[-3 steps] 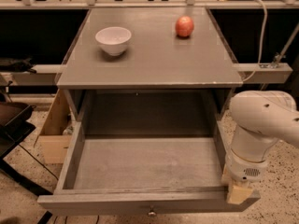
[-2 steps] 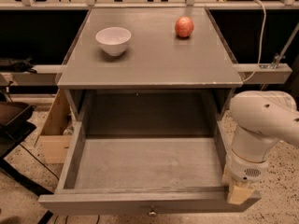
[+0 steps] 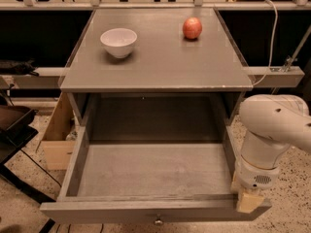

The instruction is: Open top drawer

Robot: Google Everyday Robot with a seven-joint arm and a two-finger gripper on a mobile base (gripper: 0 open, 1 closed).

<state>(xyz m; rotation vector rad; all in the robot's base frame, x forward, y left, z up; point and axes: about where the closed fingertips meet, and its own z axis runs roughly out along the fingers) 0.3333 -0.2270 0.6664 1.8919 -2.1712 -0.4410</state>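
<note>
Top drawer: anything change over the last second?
No visible change. The top drawer is pulled out just as far. The gripper sits at its front right corner as before. The bowl and apple are where they were on the cabinet top.

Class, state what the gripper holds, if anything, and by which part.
Cannot be told: the gripper sits at the front right corner of the open top drawer, and any hold there is hidden.
</note>
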